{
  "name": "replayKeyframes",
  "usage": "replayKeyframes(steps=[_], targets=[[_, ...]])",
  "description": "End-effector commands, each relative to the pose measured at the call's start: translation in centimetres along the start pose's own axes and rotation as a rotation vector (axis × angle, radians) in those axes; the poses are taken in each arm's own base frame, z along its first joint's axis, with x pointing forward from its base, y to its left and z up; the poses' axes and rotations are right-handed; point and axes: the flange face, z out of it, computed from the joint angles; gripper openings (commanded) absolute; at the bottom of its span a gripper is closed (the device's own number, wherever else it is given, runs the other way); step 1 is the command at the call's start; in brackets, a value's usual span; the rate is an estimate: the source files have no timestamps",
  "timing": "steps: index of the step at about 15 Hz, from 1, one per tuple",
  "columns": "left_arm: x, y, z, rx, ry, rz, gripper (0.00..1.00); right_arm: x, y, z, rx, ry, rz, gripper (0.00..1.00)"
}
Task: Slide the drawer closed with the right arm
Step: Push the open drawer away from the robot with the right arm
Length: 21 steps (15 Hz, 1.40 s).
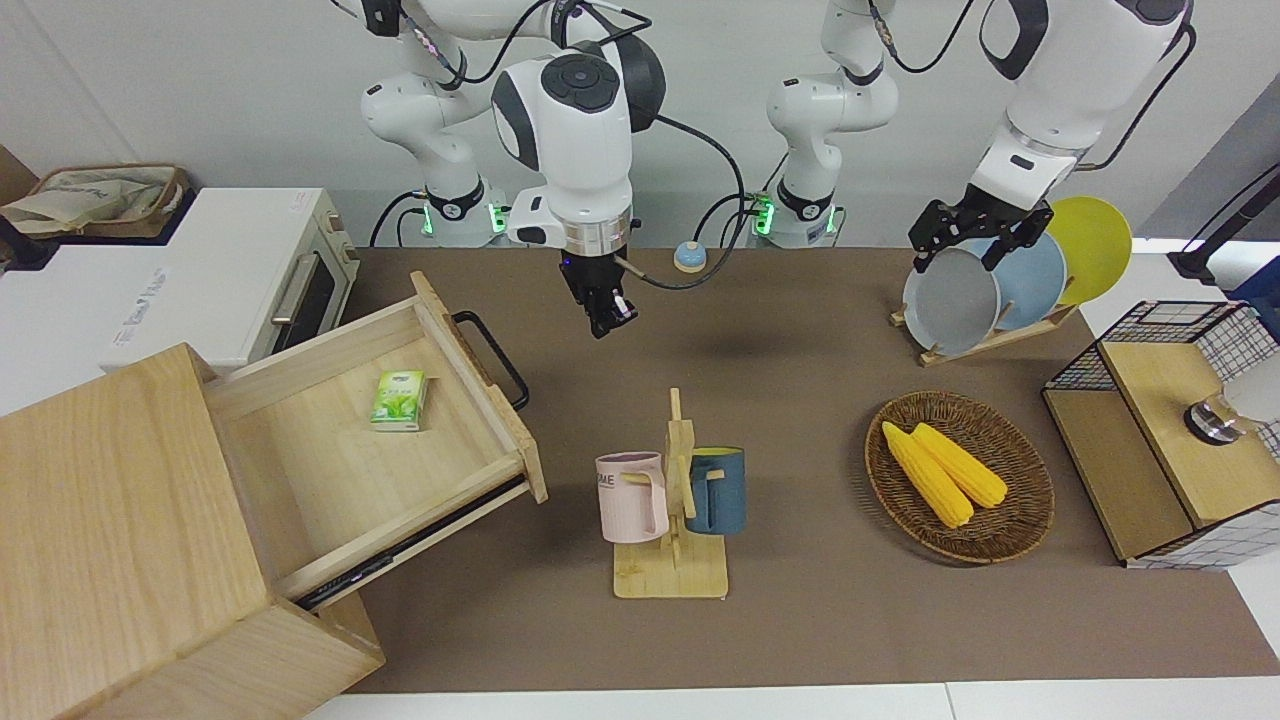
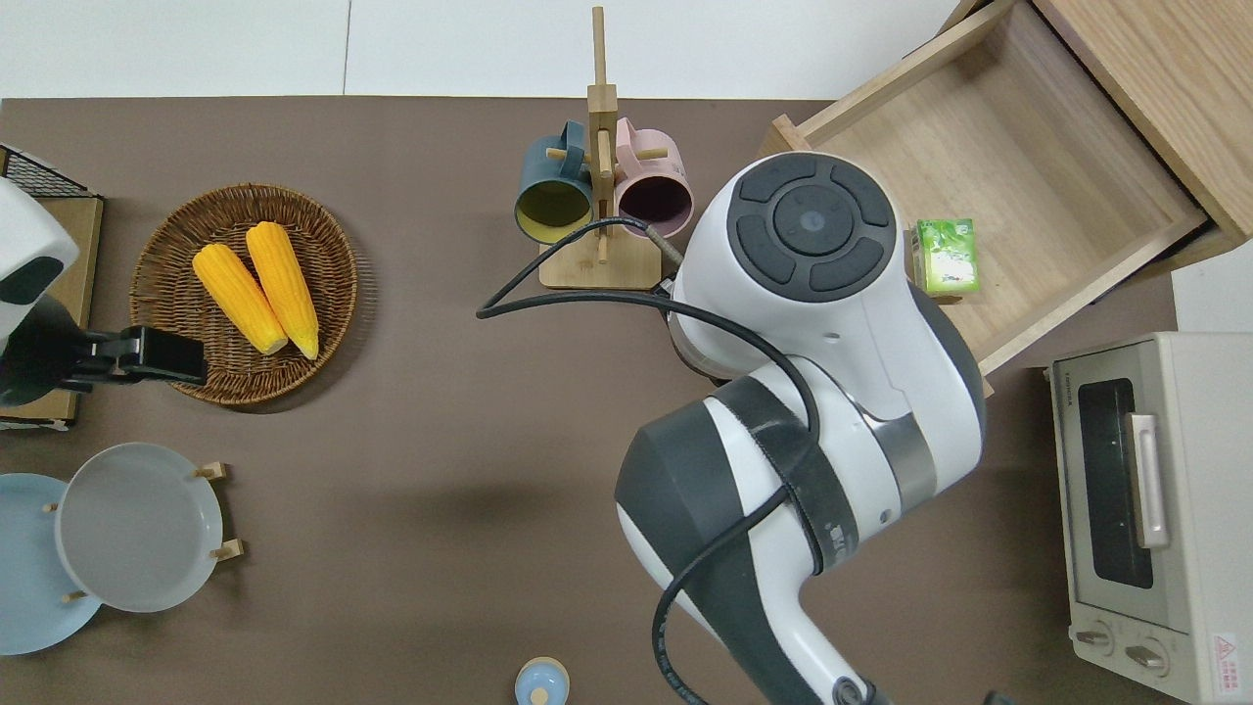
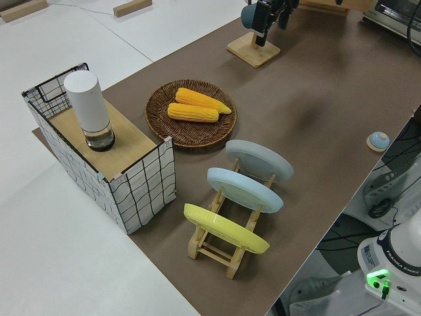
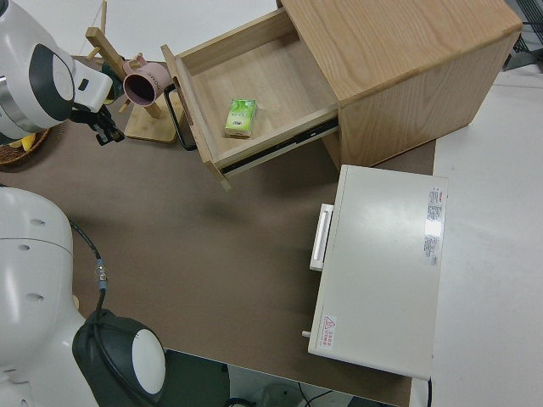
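The light-wood drawer [image 1: 330, 470] [image 2: 1038, 157] [image 4: 271, 80] stands pulled far out of its pale wooden box [image 1: 110, 520] at the right arm's end of the table. A small green packet [image 1: 398, 400] [image 2: 947, 257] lies on its floor. The black bar handle [image 1: 492, 357] [image 4: 176, 119] on its front faces the middle of the table. My right gripper [image 1: 608, 322] [image 4: 107, 129] hangs in the air over the brown mat, a short way off the handle and touching nothing. In the overhead view the right arm's own body hides it. The left arm is parked.
A wooden rack with a pink mug [image 1: 632, 497] and a blue mug [image 1: 716, 490] stands mid-table, farther from the robots than the right gripper. A white toaster oven [image 1: 240, 270] sits beside the drawer, nearer the robots. A corn basket [image 1: 1000, 540], plate rack [image 1: 985, 285] and mesh box [image 1: 1170, 430] fill the left arm's end.
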Motion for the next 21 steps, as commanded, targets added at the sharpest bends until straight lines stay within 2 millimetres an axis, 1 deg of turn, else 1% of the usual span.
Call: replayKeyframes(steps=[1, 2, 5, 8, 13, 17, 21], targets=[[-0.4, -0.1, -0.2, 0.012, -0.006, 0.006, 1.00, 1.9, 0.5, 0.4, 0.023, -0.020, 0.049, 0.000], [-0.4, -0.1, -0.2, 0.012, -0.006, 0.006, 1.00, 2.6, 0.7, 0.4, 0.023, -0.021, 0.058, 0.000], [-0.4, -0.1, -0.2, 0.012, -0.007, 0.006, 1.00, 3.4, 0.7, 0.9, 0.016, -0.012, 0.054, 0.000], [-0.4, -0.1, -0.2, 0.012, -0.006, 0.008, 1.00, 5.0, 1.0, 1.2, 0.011, -0.009, 0.038, 0.000], [-0.4, -0.1, -0.2, 0.012, -0.006, 0.006, 1.00, 6.9, 1.2, 2.2, -0.005, -0.006, 0.028, 0.000], [-0.4, -0.1, -0.2, 0.012, -0.006, 0.006, 1.00, 7.3, 1.0, 3.9, -0.031, -0.010, 0.002, 0.000], [-0.4, -0.1, -0.2, 0.012, -0.007, 0.006, 1.00, 8.2, 1.0, 4.9, -0.050, 0.000, -0.003, 0.000]])
